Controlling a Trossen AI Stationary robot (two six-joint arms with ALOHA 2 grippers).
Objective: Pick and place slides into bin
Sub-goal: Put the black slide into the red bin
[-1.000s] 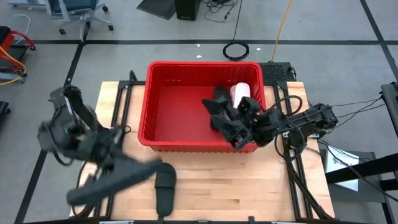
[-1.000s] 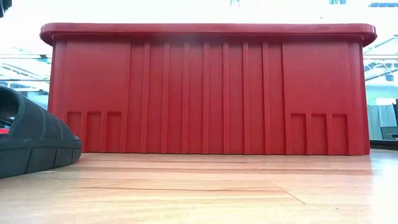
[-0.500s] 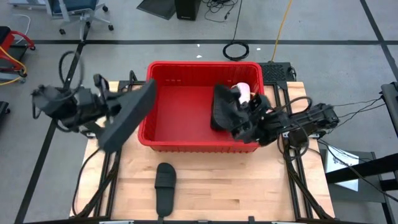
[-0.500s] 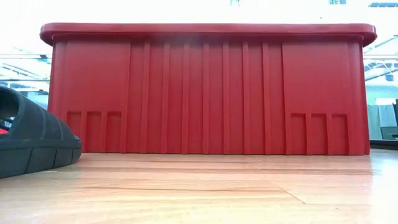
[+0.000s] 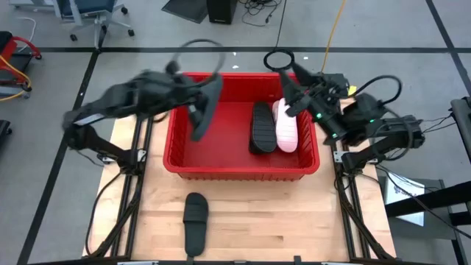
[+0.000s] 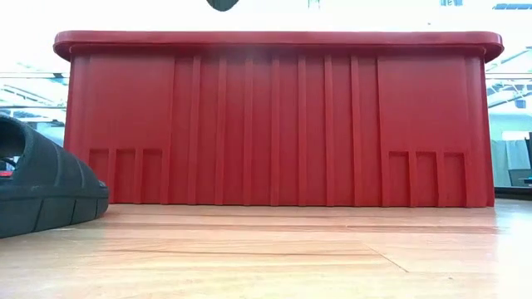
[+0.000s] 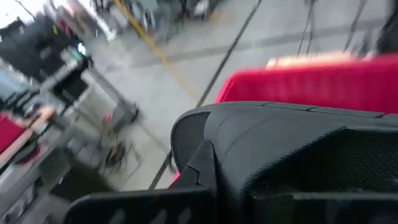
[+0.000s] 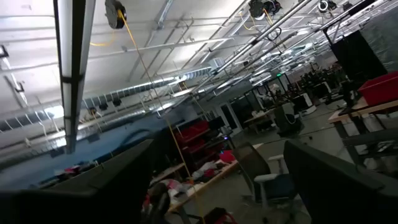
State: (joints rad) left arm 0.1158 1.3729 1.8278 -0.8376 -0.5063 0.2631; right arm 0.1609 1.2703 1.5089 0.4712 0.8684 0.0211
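Left pincer point(image 5: 193, 103) clenched on a black slide point(image 5: 204, 110), held over left part of red bin point(image 5: 239, 171), slide edge-on and blurred. Right pincer point(image 5: 288, 73) released, fingers spread, empty, raised over bin's far right corner. Inside bin at right: one black slide point(image 5: 262, 127) beside a pink slide point(image 5: 285, 125). Another black slide point(image 5: 194, 219) flat on desk point(image 5: 294, 221) in front of bin
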